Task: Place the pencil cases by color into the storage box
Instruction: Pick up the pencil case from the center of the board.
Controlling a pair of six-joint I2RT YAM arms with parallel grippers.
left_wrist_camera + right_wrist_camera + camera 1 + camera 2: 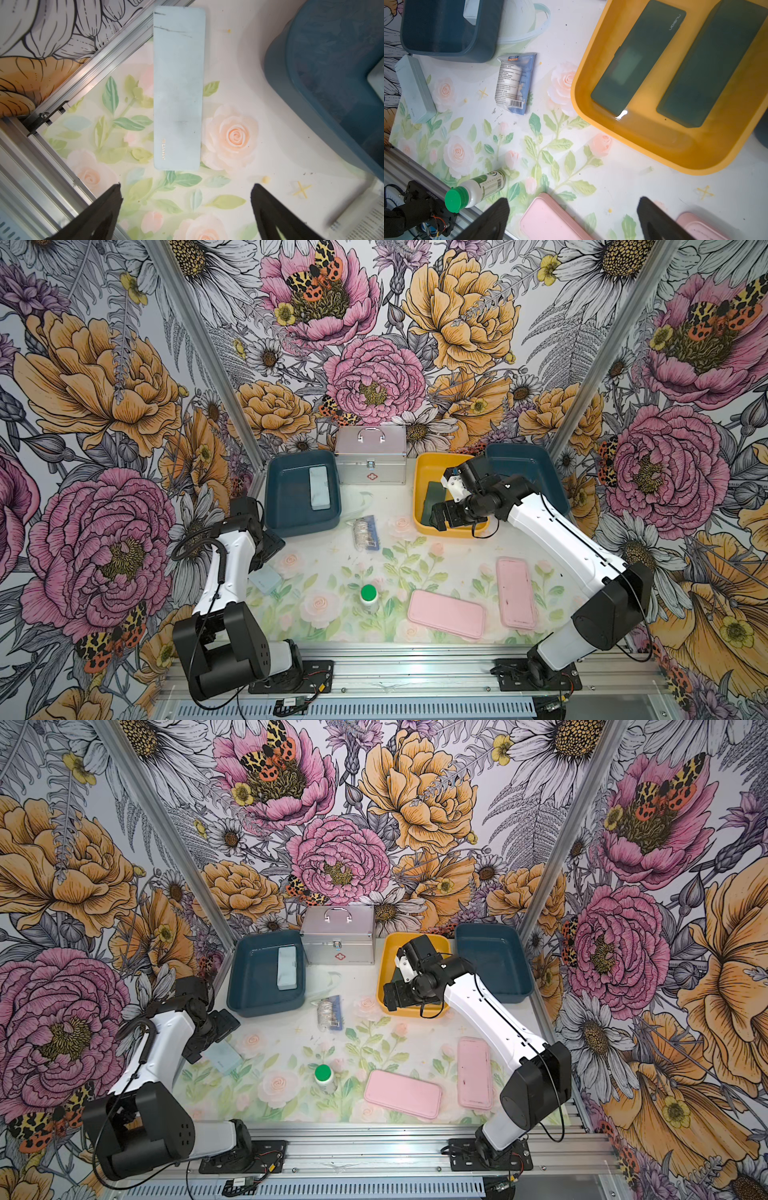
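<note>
Yellow tray (633, 145): glossy plastic, glare spot on its floor. Two dark green cases (639, 58) inside it: smooth, matt-satin. Metal box (371, 456) just beside tray: brushed aluminium, dull sheen. Packet (515, 83) near tray: shiny crinkled plastic film. Pale blue case (178, 87), well apart from tray: matt, scuffed w/ dark marks. Pink cases (446, 613): matt, smooth.

- pale blue case (178, 87): gold lettering near one end, reads roughly "Linfini", with a small dotted mark beside it.
- green case (639, 60): pale "nusign" at one corner.
- packet (515, 83): orange-and-blue heading and dense fine print, both too small to read; barcode with digits at one end.
- bottle (483, 185): green-and-white label with barcode; print illegible.
- metal box (357, 468): red cross outline on the front.
</note>
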